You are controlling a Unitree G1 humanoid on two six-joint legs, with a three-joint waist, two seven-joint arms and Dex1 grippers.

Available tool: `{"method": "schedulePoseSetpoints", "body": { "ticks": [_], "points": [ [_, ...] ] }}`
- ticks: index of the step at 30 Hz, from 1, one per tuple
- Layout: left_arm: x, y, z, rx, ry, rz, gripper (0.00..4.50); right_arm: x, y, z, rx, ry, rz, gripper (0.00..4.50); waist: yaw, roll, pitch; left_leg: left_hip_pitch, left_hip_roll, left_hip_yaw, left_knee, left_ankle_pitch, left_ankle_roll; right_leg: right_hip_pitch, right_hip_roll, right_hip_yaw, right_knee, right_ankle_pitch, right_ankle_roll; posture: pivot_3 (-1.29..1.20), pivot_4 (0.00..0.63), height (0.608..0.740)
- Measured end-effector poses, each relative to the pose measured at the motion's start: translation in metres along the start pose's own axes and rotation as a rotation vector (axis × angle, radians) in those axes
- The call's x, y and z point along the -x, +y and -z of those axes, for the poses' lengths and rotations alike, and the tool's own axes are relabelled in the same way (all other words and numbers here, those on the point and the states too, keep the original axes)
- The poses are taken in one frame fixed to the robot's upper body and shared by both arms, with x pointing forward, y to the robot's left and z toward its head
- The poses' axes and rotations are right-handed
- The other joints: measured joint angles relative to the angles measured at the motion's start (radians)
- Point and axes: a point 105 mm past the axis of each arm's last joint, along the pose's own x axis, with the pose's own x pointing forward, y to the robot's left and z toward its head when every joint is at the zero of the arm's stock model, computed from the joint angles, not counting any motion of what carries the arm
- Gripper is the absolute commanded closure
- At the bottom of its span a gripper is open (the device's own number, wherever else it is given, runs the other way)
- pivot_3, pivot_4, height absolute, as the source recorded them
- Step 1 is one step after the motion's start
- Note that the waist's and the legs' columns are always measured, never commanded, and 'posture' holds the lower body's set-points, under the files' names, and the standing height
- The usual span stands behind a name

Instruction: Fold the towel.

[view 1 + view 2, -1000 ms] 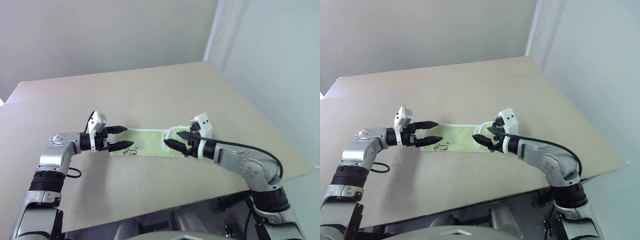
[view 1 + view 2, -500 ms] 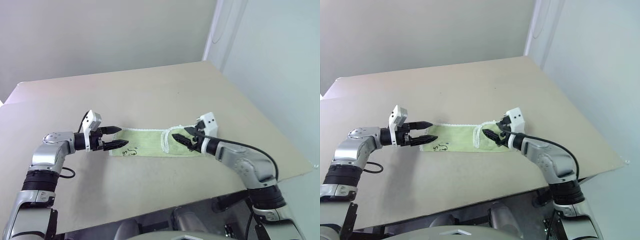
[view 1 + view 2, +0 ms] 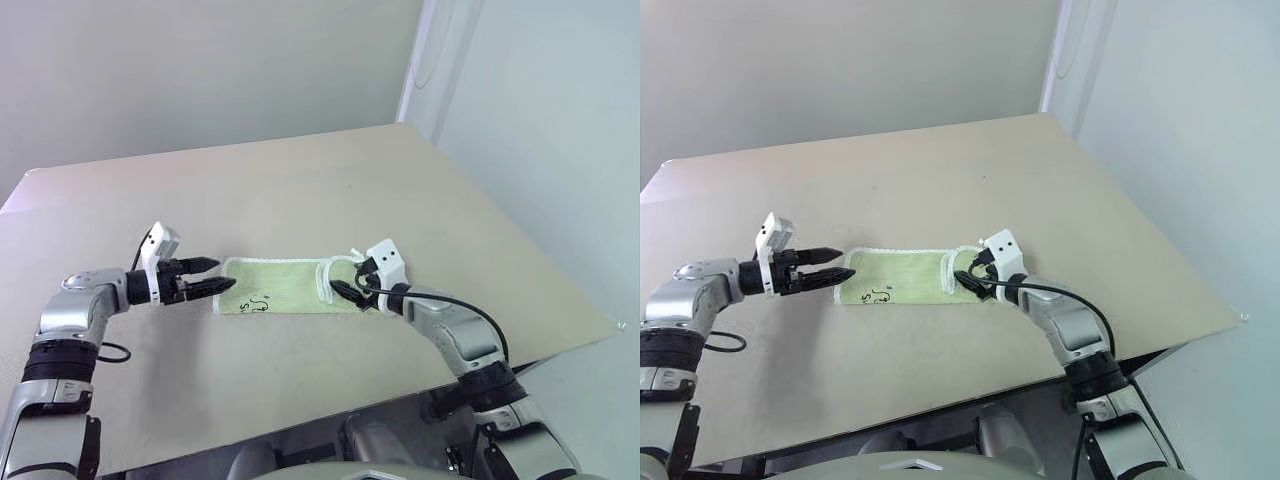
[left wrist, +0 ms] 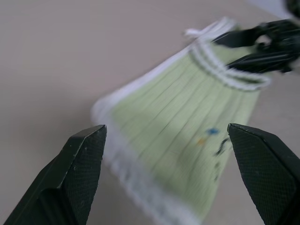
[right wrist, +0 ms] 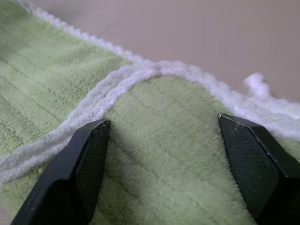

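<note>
A plain pale wall backs a broad beige table (image 3: 330,190) whose far edge runs below that wall and whose right edge slants down toward 5 o'clock beside a pale panel; the tabletop around the cloth is bare on every side, with wide room toward 12 o'clock and a narrower strip of table at 6 o'clock before the near edge. The towel (image 3: 285,286) lies flat near the table's middle as a long narrow strip running from 9 to 3 o'clock, with its right end turned back over itself so that a curved white edging crosses the green. The head views give this whole layout; the left wrist view adds the ribbed pile, the small dark printed mark (image 4: 219,148) with 2 tiny coloured specks near it, and a small white tag loop (image 4: 197,32) at the far end, with the other arm's black fingers resting there. The right wrist view shows the turned-back edge close up, the white stitching curving between its 2 fingers. The left gripper (image 3: 208,276) hovers just off the towel's 9 o'clock end, fingers spread apart and holding nothing. The right gripper (image 3: 345,288) sits at the 3 o'clock end over the turned-back flap, fingers wide apart, straddling the cloth without pinching it.
</note>
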Motion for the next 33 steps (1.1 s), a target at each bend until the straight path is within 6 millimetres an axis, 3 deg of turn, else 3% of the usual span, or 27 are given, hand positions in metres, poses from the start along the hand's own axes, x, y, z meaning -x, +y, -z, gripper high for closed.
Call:
{"method": "schedulePoseSetpoints", "body": {
  "ticks": [5,10,16,33],
  "points": [
    [0.023,0.013,-0.001,0.184,-0.035,-0.036,0.07,0.017,-0.005,-0.032,-0.031,-0.103,0.017,0.6,0.001,0.0,0.0,-0.001,0.0,0.0,-0.001,0.0,0.0,-0.001,0.0,-0.001,-0.001,0.0,0.001,0.0,0.0,0.74],
    [0.021,0.011,0.01,0.385,0.014,-0.031,0.07,0.02,0.003,-0.03,-0.051,-0.093,0.0,0.6,0.002,-0.001,0.0,-0.001,0.0,-0.001,-0.001,0.0,0.0,-0.001,0.0,-0.001,0.0,0.0,0.0,0.0,0.0,0.74],
    [0.005,0.002,0.018,0.549,0.122,-0.014,0.07,0.019,0.001,-0.027,-0.128,-0.083,0.018,0.6,0.001,0.0,0.0,0.0,0.0,-0.001,-0.001,0.0,0.0,0.0,0.0,-0.001,0.0,0.0,0.0,0.0,0.0,0.74],
    [-0.049,-0.027,0.011,0.591,0.187,0.109,0.07,0.029,-0.009,-0.025,-0.212,-0.048,0.089,0.6,0.034,0.003,-0.002,0.0,-0.004,-0.001,-0.001,0.0,0.0,0.002,-0.004,-0.001,-0.001,-0.001,0.001,0.0,0.0,0.74]
  ]
}}
